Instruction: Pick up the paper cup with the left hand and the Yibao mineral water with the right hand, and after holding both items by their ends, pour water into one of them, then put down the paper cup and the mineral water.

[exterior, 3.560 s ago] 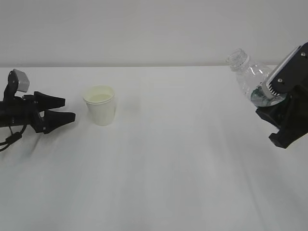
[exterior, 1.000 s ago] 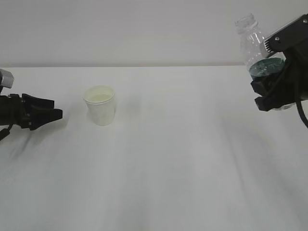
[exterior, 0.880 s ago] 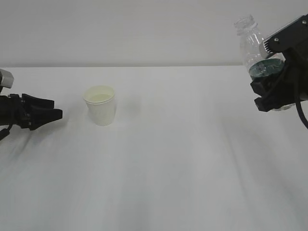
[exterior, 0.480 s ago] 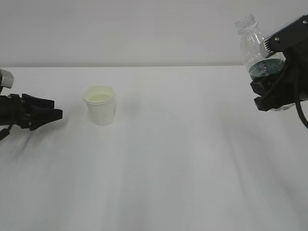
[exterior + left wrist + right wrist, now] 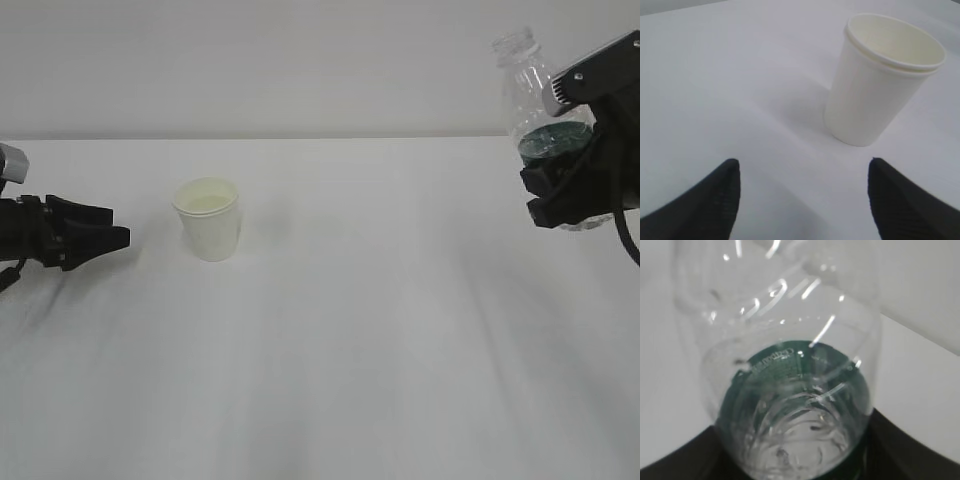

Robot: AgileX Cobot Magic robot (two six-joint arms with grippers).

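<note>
A wide white bench point(image 5: 330, 330) fills the room from the near edge to a pale wall at the far side. At the far right, raised clear of the bench, the right hand point(image 5: 570, 190) pinches the Yibao mineral water point(image 5: 535, 100) around its lower body, at the dark green label. The bottle stands nearly upright, its open, capless mouth uppermost and leaning slightly left. From the right wrist, I look down through its clear upper body and cannot tell how much water is left inside.

At the far left, low over the bench, the left hand point(image 5: 105, 238) points right toward the paper cup point(image 5: 207, 217). Its two fingers are spread wide and hold nothing. The cup stands upright on the bench, left of centre, near the hand but not touching it. From the left wrist, the cup point(image 5: 885, 80) sits slightly right of the gap between the fingertips point(image 5: 715, 195).

The bottle looks like the main risk. With no cap, a tilt during lowering could spill water. Released before its base rests flat, it could topple. The thin cup would tip if the left hand swung into it.
</note>
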